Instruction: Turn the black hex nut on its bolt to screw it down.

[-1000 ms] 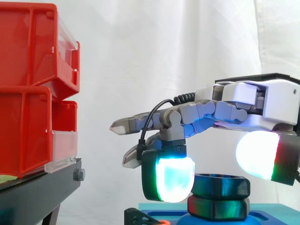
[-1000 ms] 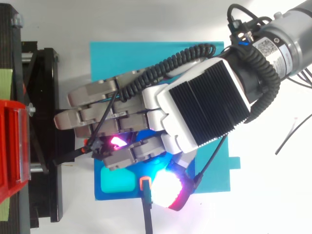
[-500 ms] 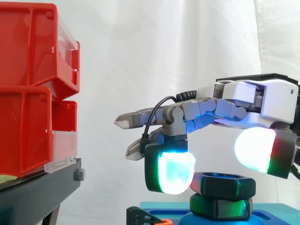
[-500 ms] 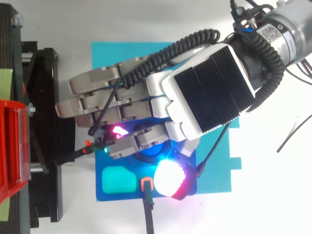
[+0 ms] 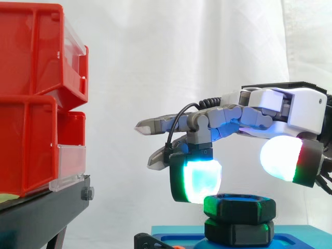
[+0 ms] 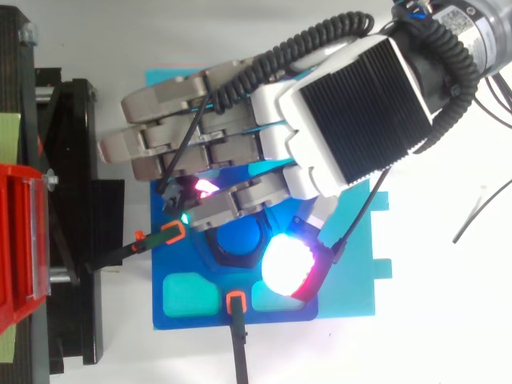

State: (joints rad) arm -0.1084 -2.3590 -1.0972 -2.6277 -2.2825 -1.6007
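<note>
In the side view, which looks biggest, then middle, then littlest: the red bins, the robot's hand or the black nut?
1. red bins
2. hand
3. black nut
The bins run past the view's edge, so they are bigger still.

Hand (image 5: 288, 109) reaching in from the right, palm down, roughly level; most fingers (image 5: 171, 123) extended straight leftward; one finger bent downward, its pad (image 5: 201, 180) glowing cyan-green; thumb pad (image 5: 280, 158) glowing white and red, apart from that pad; wrist (image 6: 452, 36) at upper right in the top view

Black hex nut (image 5: 237, 208) — level on bolt (image 6: 242, 238)
</note>
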